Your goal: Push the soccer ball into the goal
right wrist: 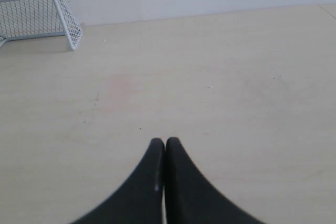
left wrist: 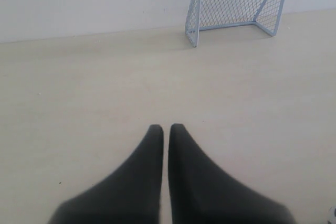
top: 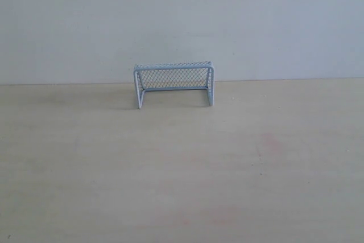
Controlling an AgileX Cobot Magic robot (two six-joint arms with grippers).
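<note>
The goal (top: 174,83), a pale blue-white frame with fine mesh, stands at the far side of the table against the wall, its mouth facing the front. It also shows in the left wrist view (left wrist: 236,6) and, cut off at the frame edge, in the right wrist view (right wrist: 37,17). Only a white-and-dark sliver (left wrist: 332,214) at the corner of the left wrist view may be the soccer ball; elsewhere it is out of view. My left gripper (left wrist: 166,128) is shut with a hairline gap, holding nothing. My right gripper (right wrist: 165,141) is shut and empty. Neither gripper appears in the exterior view.
The pale wooden table (top: 182,169) stretches wide in front of the goal, with a faint reddish stain (right wrist: 118,90) on it. A plain white wall (top: 182,15) rises directly behind the goal.
</note>
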